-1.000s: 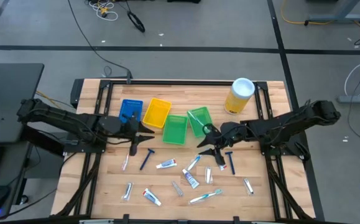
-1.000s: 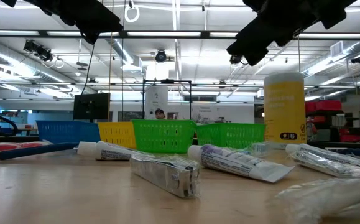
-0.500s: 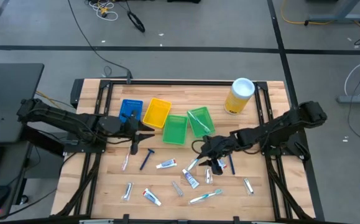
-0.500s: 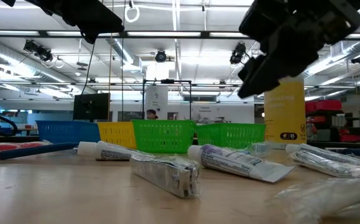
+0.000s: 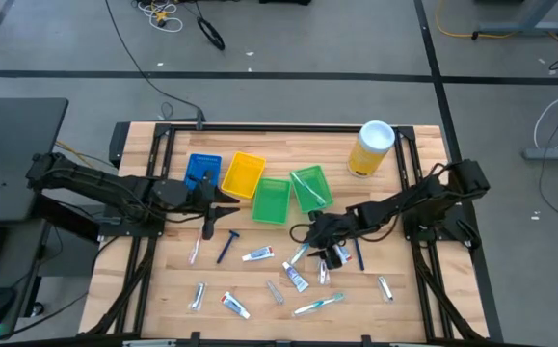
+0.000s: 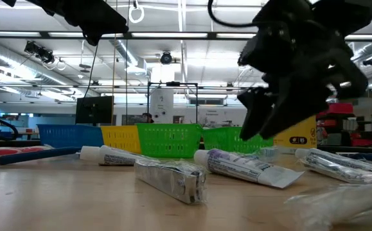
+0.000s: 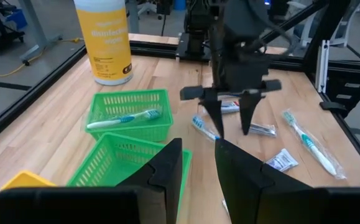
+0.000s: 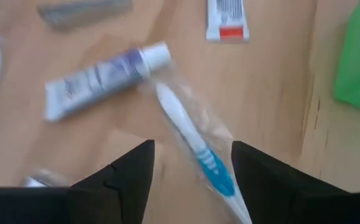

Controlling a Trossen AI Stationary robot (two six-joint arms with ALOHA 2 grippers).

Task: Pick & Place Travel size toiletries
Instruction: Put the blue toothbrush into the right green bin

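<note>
Toothbrush (image 8: 192, 140) in clear wrap lies on table (image 5: 163, 289), right gripper (image 8: 192, 168) spread wide straddling it, not gripping. Left gripper (image 7: 198, 163) near blue bin (image 5: 201, 171), fingers slightly apart, holding nothing.

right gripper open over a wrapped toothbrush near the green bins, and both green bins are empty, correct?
Not quite: one green bin already holds a toothbrush, as the left wrist view shows. The rest stands: the right gripper is open over a wrapped toothbrush.

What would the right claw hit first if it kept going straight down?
Most likely the wrapped toothbrush: it lies between the open right claw fingers, pointing down at the table. Depth is unclear.
</note>
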